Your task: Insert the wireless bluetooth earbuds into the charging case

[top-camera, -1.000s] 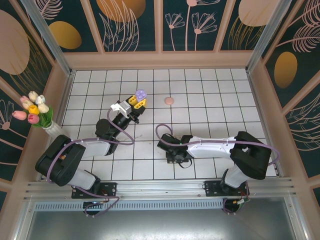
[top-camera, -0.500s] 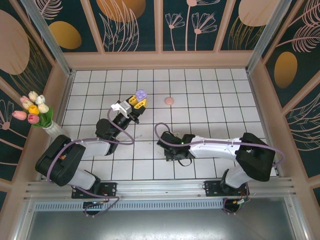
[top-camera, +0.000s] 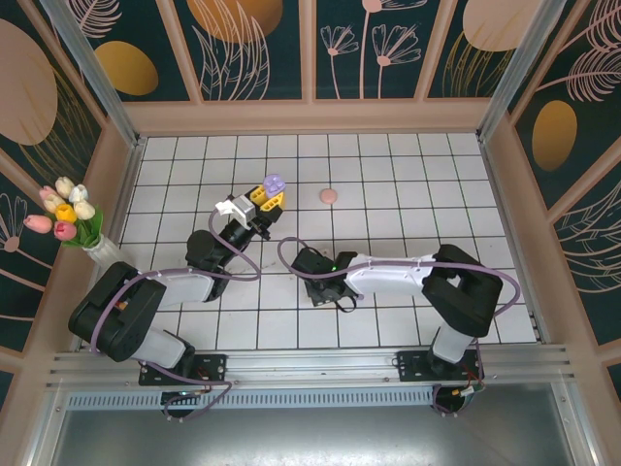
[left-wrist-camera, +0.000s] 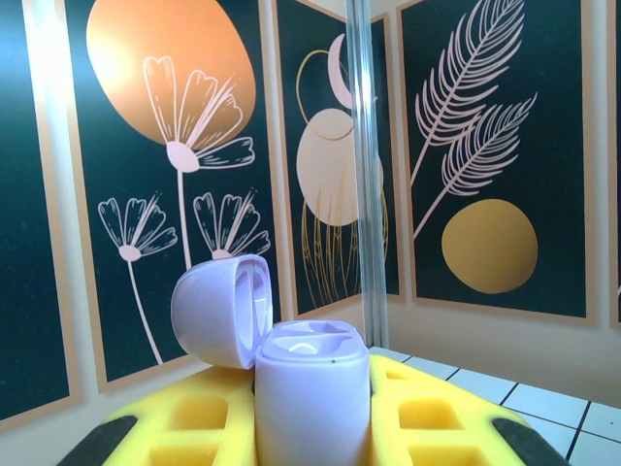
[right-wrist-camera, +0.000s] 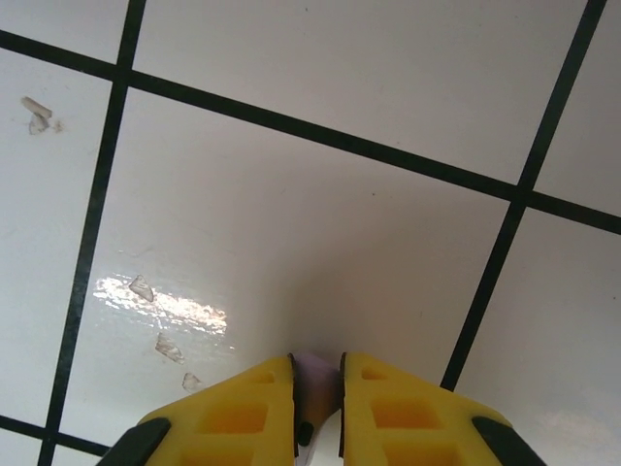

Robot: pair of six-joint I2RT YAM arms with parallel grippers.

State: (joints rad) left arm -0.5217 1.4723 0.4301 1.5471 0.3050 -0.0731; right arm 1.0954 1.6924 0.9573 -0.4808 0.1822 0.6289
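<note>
Now, left pincer (top-camera: 263, 203): clamped on the purple charging case (left-wrist-camera: 312, 408), lid open, slightly left of centre.
Right pincer (right-wrist-camera: 317, 413): narrow, pinching a pale purple earbud (right-wrist-camera: 316, 374) between its tips, close over the counter (right-wrist-camera: 291, 194), nearer.

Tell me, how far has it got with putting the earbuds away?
Done: the purple case sits lid-open in the left gripper. In hand: the right gripper pinches a small purple piece, likely an earbud. Left: carrying it into the case.
</note>
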